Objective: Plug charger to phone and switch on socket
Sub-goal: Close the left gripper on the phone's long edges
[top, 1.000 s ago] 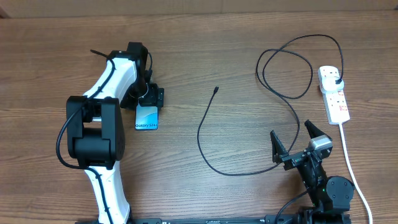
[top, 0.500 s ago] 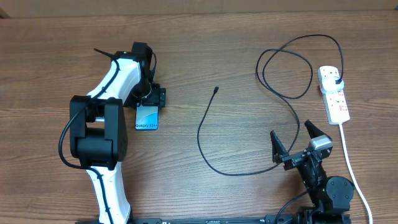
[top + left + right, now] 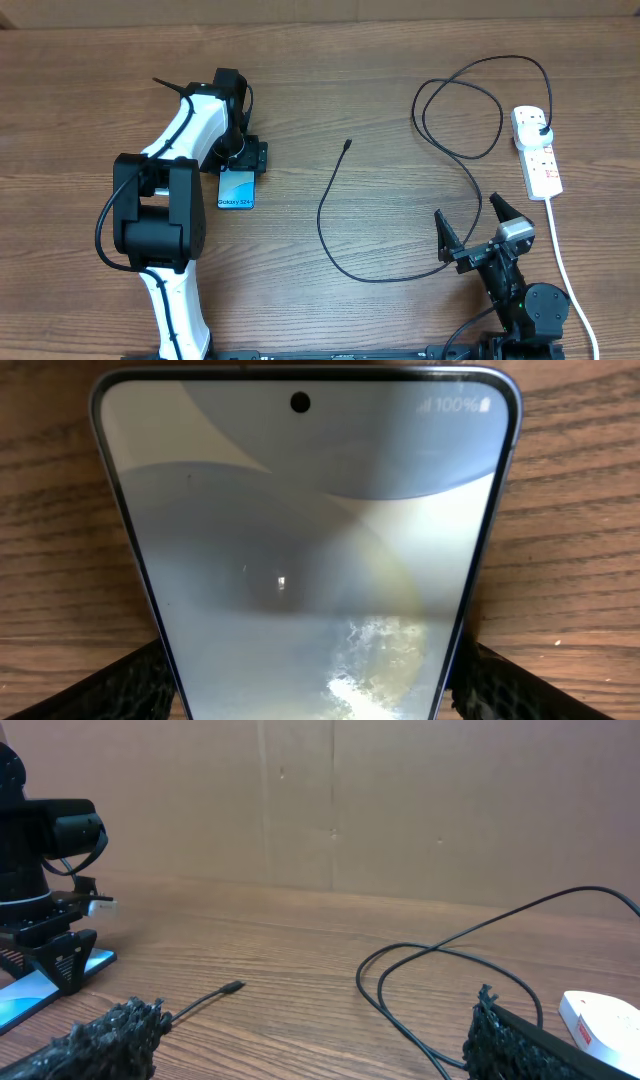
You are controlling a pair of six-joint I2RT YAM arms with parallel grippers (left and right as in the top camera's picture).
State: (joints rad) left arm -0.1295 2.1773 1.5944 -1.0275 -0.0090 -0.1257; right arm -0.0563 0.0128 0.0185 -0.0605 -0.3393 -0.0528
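Note:
The phone [image 3: 237, 188], with a light blue screen, lies on the table at the left. My left gripper [image 3: 243, 158] is over its far end. In the left wrist view the phone [image 3: 300, 560] fills the frame, and both fingers press against its side edges. The charger cable [image 3: 320, 215] curves across the middle of the table. Its connector tip [image 3: 346, 145] lies free, and its black plug [image 3: 540, 128] sits in the white socket strip [image 3: 538, 160] at the right. My right gripper [image 3: 470, 235] is open and empty near the front edge, close to the cable. The right wrist view shows the tip [image 3: 232, 988] ahead of the gripper [image 3: 310, 1050].
The socket's thick white cord [image 3: 562, 260] runs down the right side, past my right arm. The cable's loops [image 3: 460, 115] lie at the back right. A cardboard wall [image 3: 330, 800] stands behind the table.
My left arm has shifted slightly to the right over the phone's far end. The phone, the cable and the right arm have not visibly moved.

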